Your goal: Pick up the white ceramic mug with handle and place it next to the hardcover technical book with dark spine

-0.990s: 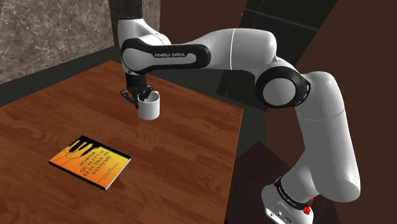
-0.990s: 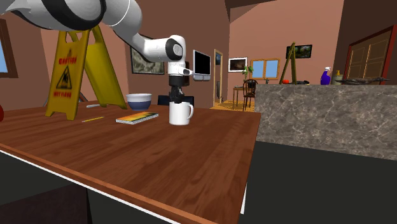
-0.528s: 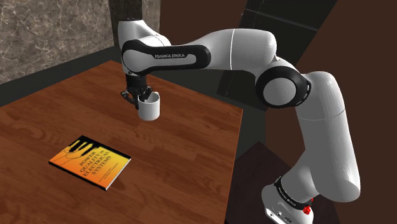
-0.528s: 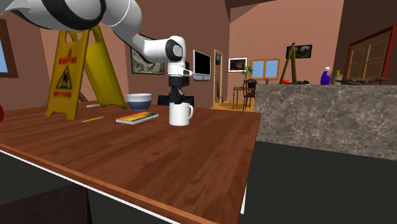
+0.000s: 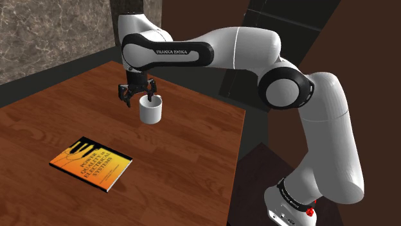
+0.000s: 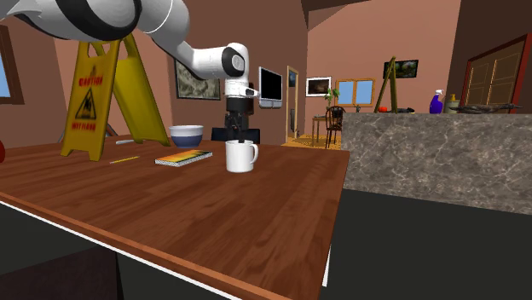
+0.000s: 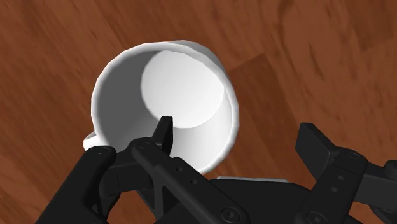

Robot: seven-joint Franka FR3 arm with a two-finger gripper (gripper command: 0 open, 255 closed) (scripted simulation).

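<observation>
The white handled mug [image 5: 151, 110] stands upright near the far edge of the brown wooden table [image 5: 193, 151], well apart from the orange hardcover book [image 5: 90, 163] — the black gripper [image 5: 135, 97] hangs over its rim, jaws spread wide and clasping nothing — so only backing the gripper away remains.

The white mug [image 5: 151, 110] stands upright on the brown wooden worktop [image 5: 193, 147], its mouth open upward and its inside plain white and empty; in the second exterior view its handle [image 6: 256, 155] sticks out to that view's right. The book [image 5: 90, 163] lies flat and closed, well apart from the mug toward the shoulder view's lower left, with an orange-yellow cover, black lettering and a dark edge
</observation>
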